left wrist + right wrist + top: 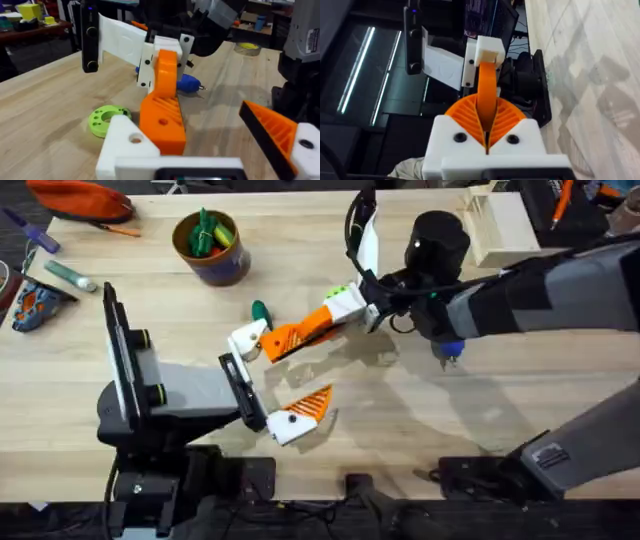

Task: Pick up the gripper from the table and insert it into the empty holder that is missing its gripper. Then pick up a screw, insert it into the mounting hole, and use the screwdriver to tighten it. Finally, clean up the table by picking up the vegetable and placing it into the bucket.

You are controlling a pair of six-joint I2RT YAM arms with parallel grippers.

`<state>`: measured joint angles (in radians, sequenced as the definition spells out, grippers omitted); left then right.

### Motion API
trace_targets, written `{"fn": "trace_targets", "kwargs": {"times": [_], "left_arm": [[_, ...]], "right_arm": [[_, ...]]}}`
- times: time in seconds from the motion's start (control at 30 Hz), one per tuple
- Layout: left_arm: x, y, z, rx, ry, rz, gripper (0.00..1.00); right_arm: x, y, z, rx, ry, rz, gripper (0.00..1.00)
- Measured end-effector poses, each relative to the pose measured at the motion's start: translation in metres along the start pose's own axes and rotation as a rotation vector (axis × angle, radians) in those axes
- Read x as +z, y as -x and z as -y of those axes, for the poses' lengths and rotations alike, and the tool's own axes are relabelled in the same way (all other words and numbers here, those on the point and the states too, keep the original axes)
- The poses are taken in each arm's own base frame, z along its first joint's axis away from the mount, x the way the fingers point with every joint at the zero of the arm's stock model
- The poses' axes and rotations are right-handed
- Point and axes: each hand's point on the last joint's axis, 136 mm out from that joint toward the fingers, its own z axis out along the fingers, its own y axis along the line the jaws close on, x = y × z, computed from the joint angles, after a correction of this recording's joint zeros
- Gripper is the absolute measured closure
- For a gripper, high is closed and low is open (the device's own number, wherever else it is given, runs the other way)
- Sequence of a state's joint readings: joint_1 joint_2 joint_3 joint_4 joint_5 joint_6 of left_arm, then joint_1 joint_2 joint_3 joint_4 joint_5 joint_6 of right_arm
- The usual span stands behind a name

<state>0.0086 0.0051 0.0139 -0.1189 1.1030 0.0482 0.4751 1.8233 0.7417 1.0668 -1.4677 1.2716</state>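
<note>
Two arms mid-table: right fingers (487,132) clamp orange gripper (487,92); left fingers (272,385) wide apart, empty.

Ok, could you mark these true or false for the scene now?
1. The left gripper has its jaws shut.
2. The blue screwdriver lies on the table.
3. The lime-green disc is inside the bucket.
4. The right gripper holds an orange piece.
1. False. The left gripper has its jaws wide open, with nothing between them.
2. True. The blue screwdriver lies on the table.
3. False. The lime-green disc lies on the table; the bucket stands far off, with green things in it.
4. True. The right gripper has its jaws shut on the orange piece.
</note>
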Motion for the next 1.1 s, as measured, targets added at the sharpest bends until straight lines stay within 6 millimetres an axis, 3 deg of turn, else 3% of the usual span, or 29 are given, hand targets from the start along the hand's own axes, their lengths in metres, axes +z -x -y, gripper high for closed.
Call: {"fn": "trace_targets", "kwargs": {"times": [1.1], "left_arm": [[0.0000, -0.0001, 0.0000, -0.001, 0.000, 0.000, 0.015]], "right_arm": [[0.0000, 0.0057, 0.0043, 0.002, -0.009, 0.029, 0.993]]}}
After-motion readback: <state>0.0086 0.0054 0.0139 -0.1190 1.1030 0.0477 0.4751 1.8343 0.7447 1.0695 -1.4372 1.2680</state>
